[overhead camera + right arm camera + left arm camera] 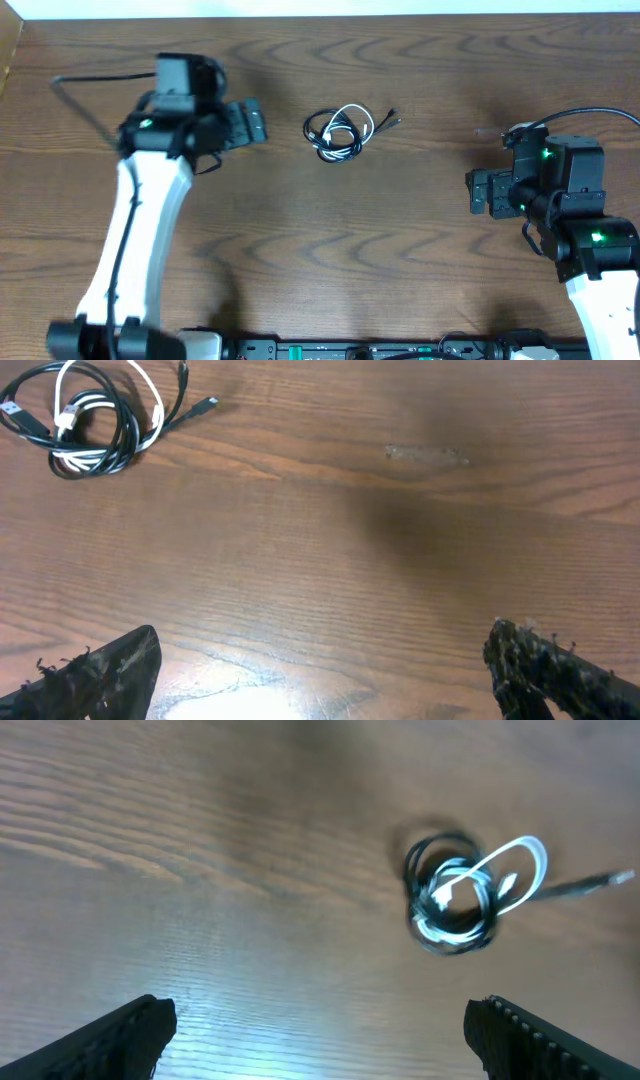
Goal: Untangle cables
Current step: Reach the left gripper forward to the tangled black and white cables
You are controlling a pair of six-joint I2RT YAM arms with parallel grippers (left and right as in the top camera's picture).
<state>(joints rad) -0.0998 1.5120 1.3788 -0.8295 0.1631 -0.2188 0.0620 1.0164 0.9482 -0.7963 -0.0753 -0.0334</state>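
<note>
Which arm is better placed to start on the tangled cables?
Probably left: the open left gripper sits closer to the tangled bundle of thin black and white cables than the right gripper.

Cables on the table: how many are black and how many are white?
Black cables: 2
White cable: 1
Total: 3, looped together in one bundle.
</note>
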